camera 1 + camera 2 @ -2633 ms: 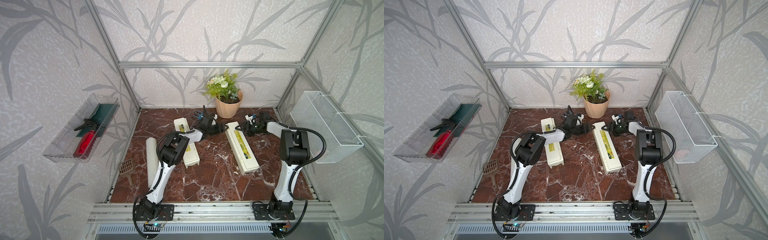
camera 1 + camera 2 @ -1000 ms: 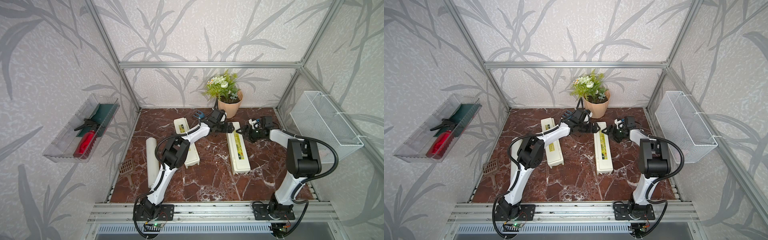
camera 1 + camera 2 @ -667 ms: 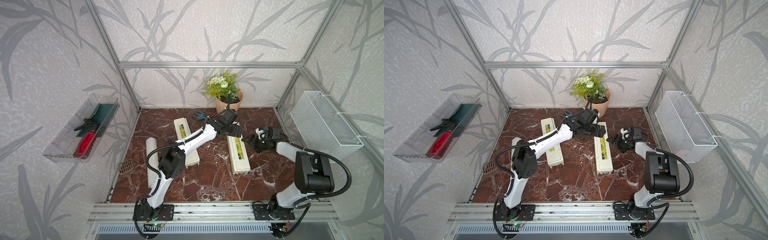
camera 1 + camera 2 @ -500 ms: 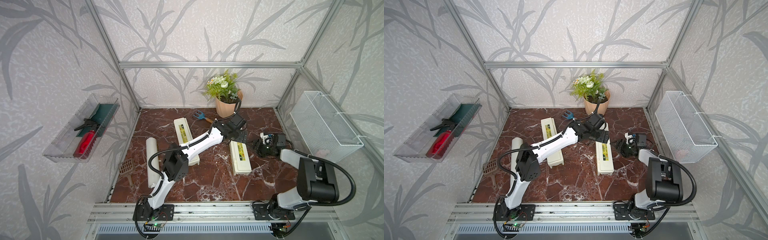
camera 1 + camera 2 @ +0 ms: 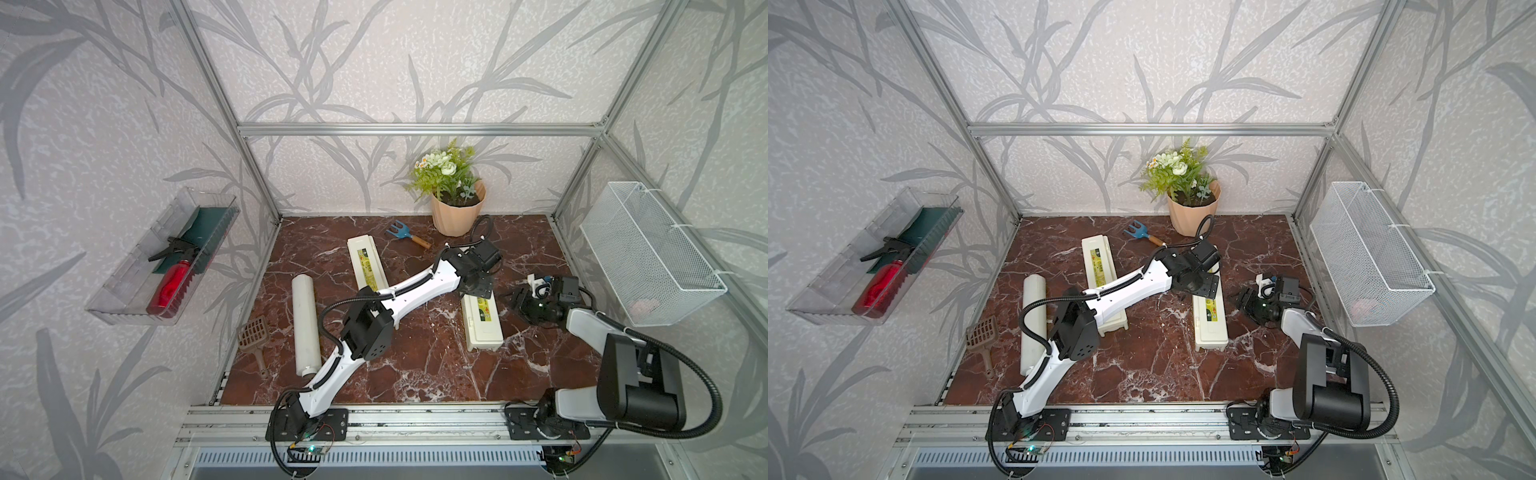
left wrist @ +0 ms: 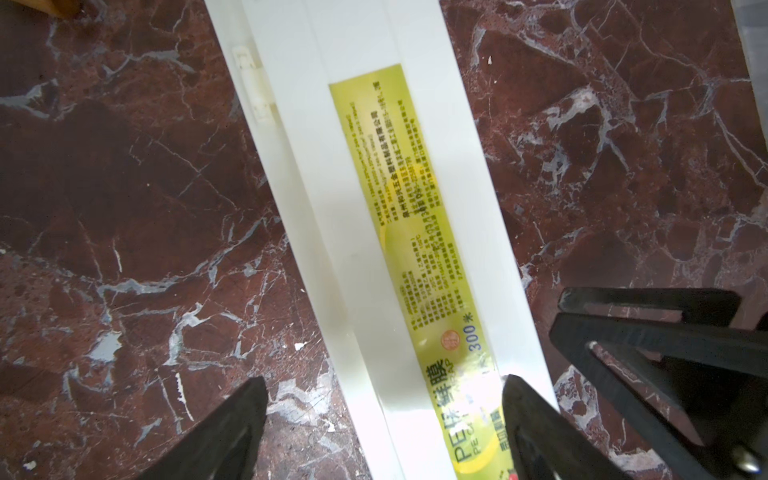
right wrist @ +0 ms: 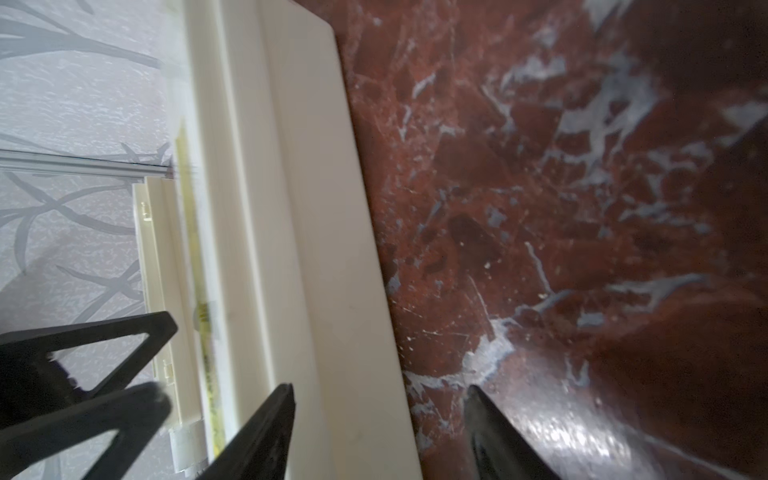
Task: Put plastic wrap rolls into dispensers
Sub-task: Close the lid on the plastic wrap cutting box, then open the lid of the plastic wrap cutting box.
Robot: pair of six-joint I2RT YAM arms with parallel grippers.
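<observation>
Top views: a closed dispenser lies on the floor in front of the flower pot. The left gripper is over its pot-side end and the right gripper is just beside it. A second dispenser and a loose plastic wrap roll lie farther from the pot.
Left wrist view: fingers apart above the dispenser, holding nothing.
Right wrist view: fingers apart and empty beside the dispenser

Glossy cream plastic dispenser lies on polished red marble-look tabletop.
</observation>
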